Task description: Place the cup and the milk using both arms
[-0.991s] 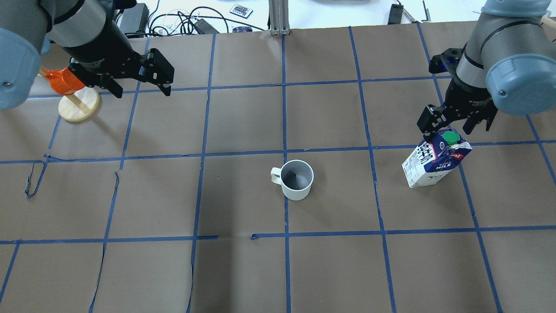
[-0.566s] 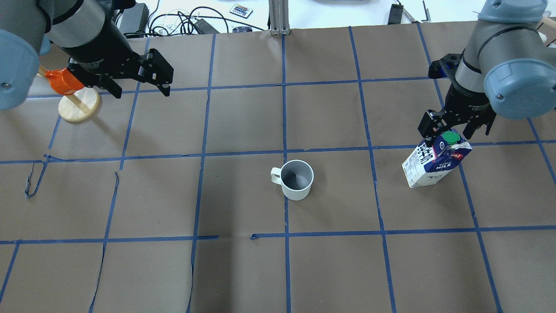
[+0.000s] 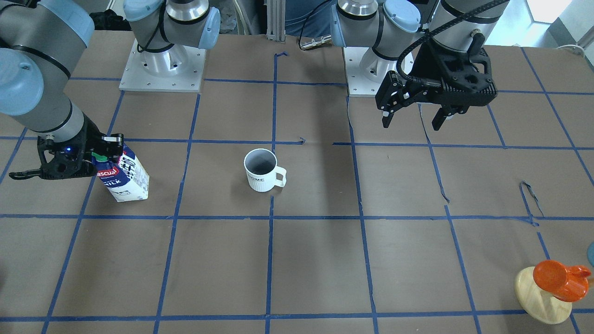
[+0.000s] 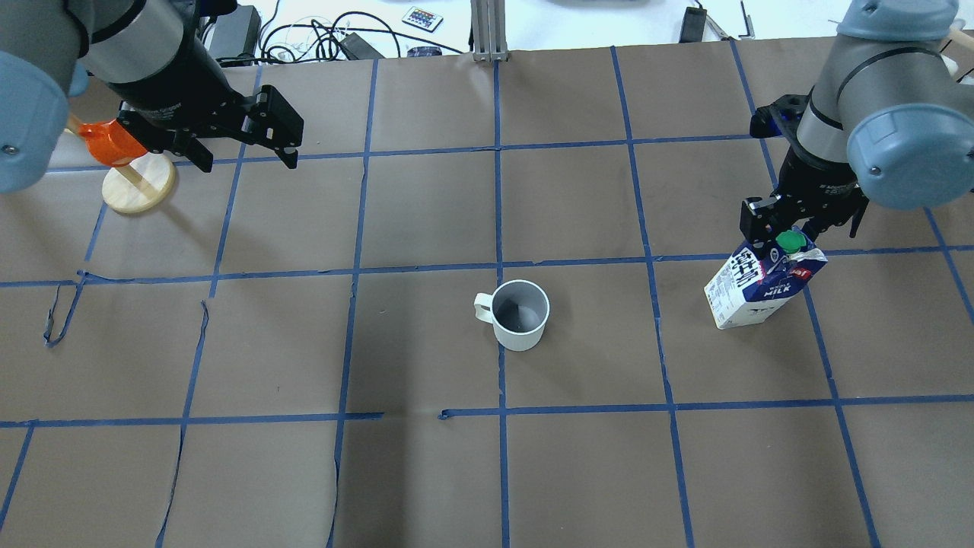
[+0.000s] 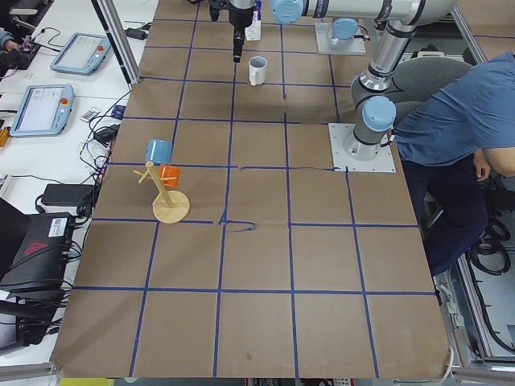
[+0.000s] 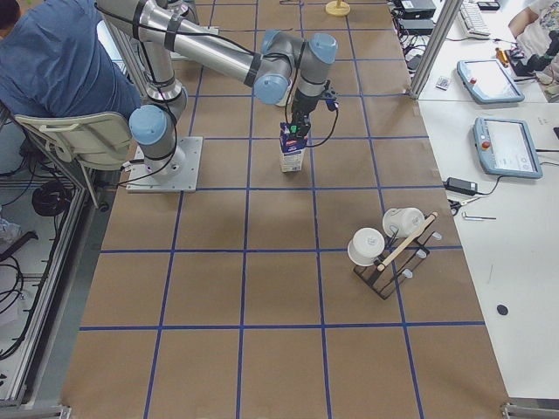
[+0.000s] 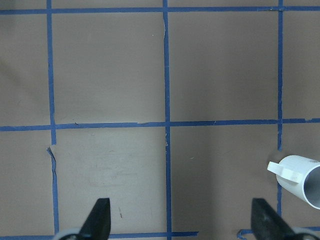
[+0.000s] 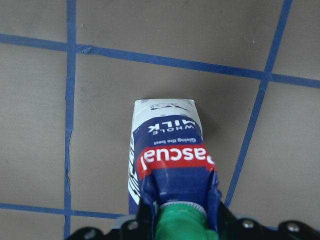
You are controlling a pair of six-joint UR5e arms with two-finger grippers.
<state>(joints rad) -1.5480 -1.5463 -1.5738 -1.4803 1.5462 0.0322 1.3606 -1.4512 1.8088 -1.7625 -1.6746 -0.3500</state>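
Note:
The white cup (image 4: 520, 314) stands upright mid-table, its handle toward the robot's left; it also shows in the front view (image 3: 260, 175) and at the right edge of the left wrist view (image 7: 305, 184). The milk carton (image 4: 757, 289) stands on the table at the right (image 3: 124, 178). My right gripper (image 4: 795, 232) is low over the carton's gable top, its fingers pressed against both sides by the green cap (image 8: 180, 222). My left gripper (image 4: 249, 161) is open and empty, high above the table at the far left, well away from the cup (image 3: 411, 125).
A glossy orange cup (image 4: 106, 141) hangs on a wooden stand with a round base (image 4: 139, 186) behind my left gripper. Cables (image 4: 319, 38) and a metal post (image 4: 489, 30) sit at the far edge. A rack with white cups (image 6: 384, 249) stands further along the table.
My right gripper has come down onto the carton's top and its fingers have drawn in around it. The left gripper has barely shifted. The cup and the carton have not moved.

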